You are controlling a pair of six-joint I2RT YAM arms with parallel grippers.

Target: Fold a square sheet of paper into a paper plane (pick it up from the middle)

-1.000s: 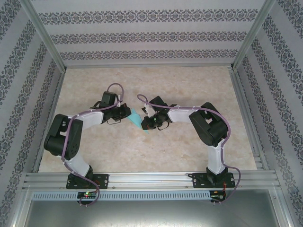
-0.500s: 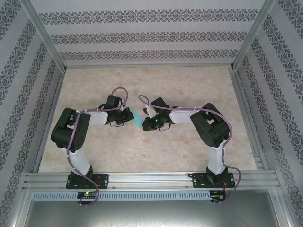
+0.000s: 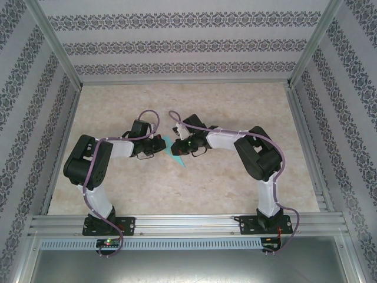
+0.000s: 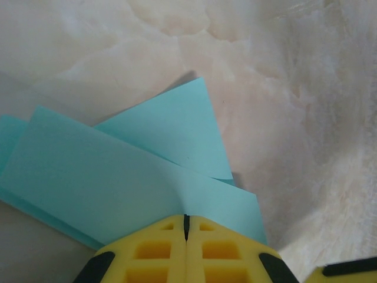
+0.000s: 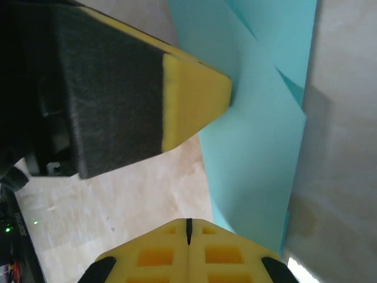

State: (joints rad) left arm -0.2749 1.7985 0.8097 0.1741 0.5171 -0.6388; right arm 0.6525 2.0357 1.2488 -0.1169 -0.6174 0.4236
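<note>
On the table (image 3: 235, 106), wrist views show left fingers (image 4: 150, 253) and right fingers (image 5: 159, 256) closed, only the left apparently pressing layered teal paper (image 4: 118, 183).

No readable txt, labels, brands, nos. or signs in any view. Wall bands (image 3: 188, 22) = repeating ornament, no letters. Folded teal paper (image 4: 118, 177) is plain, no print or marks.
</note>
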